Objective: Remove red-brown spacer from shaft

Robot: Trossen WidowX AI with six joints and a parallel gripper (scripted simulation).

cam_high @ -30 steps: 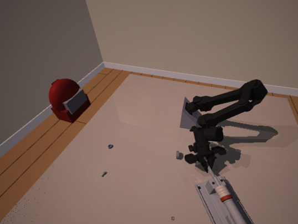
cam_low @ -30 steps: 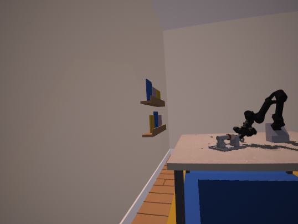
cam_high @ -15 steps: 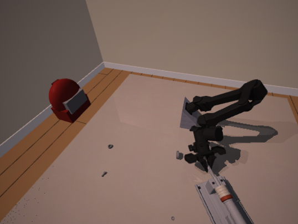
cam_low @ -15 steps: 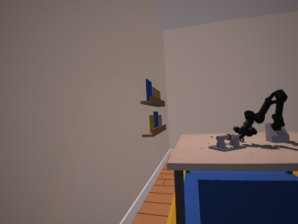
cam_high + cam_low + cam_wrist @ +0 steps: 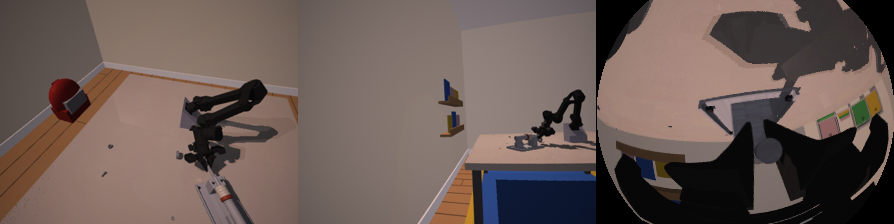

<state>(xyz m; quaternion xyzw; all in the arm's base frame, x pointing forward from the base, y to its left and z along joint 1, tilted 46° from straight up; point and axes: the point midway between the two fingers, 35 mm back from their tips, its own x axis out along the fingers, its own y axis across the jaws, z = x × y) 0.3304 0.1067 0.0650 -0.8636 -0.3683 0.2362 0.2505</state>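
My gripper (image 5: 207, 167) (image 5: 538, 137) (image 5: 757, 125) is shut on the thin grey shaft (image 5: 211, 172), near its outer end. The shaft's round end face (image 5: 768, 151) shows between the fingers in the wrist view. The shaft runs through the small support block (image 5: 212, 187) (image 5: 533, 141). Beyond it, several cream spacers (image 5: 222, 191) sit side by side around the shaft. The red-brown spacer (image 5: 226, 198) (image 5: 527, 137) is in line with them, against the grey cylindrical housing (image 5: 235, 212) (image 5: 519, 138). Any small gap there is too fine to tell.
The fixture stands on a grey base plate (image 5: 201, 193). A pale small part (image 5: 179, 155) lies left of the gripper. A nut (image 5: 110, 146), a bolt (image 5: 104, 174) and a small ring (image 5: 173, 218) lie farther off. A red helmet-like object (image 5: 63, 92) is at the far left.
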